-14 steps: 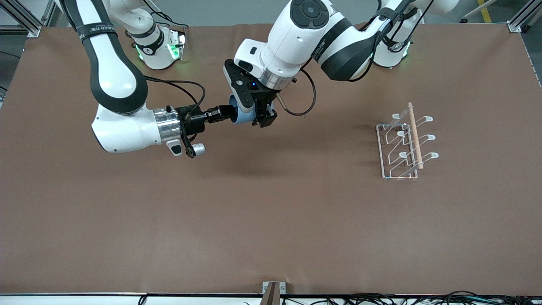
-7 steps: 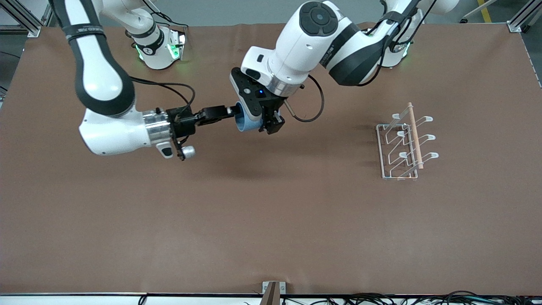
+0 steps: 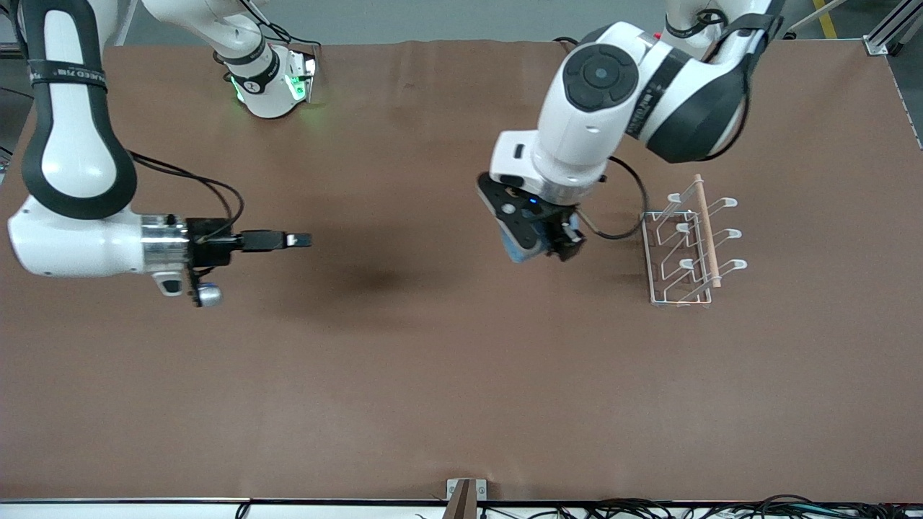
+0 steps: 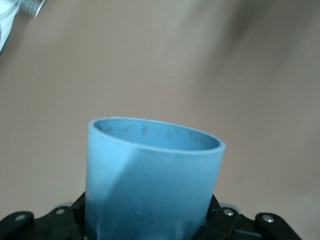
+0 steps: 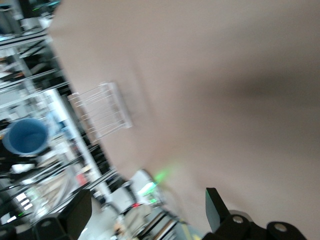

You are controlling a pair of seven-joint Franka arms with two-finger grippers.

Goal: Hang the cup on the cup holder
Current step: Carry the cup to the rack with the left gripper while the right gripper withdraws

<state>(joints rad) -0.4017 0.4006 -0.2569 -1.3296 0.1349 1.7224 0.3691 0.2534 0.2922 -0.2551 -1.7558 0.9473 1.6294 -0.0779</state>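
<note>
My left gripper (image 3: 539,244) is shut on the light-blue cup (image 3: 518,249) and holds it in the air over the table's middle, beside the cup holder (image 3: 689,241). In the left wrist view the cup (image 4: 152,177) fills the lower half, its open mouth pointing away from the wrist. The cup holder is a white wire rack with looped prongs and a wooden rod (image 3: 707,229) on top, standing toward the left arm's end of the table. My right gripper (image 3: 299,240) is open and empty, held slanting down over the table toward the right arm's end. The right wrist view shows the rack (image 5: 100,111) and the cup (image 5: 26,136) far off.
The brown table (image 3: 461,375) carries only the rack. Both arm bases (image 3: 270,76) stand along the table's edge farthest from the front camera. A small bracket (image 3: 465,494) sits at the nearest edge.
My left gripper has carried the cup away from my right gripper toward the rack. My right gripper has let go of the cup and drawn back toward its own end of the table.
</note>
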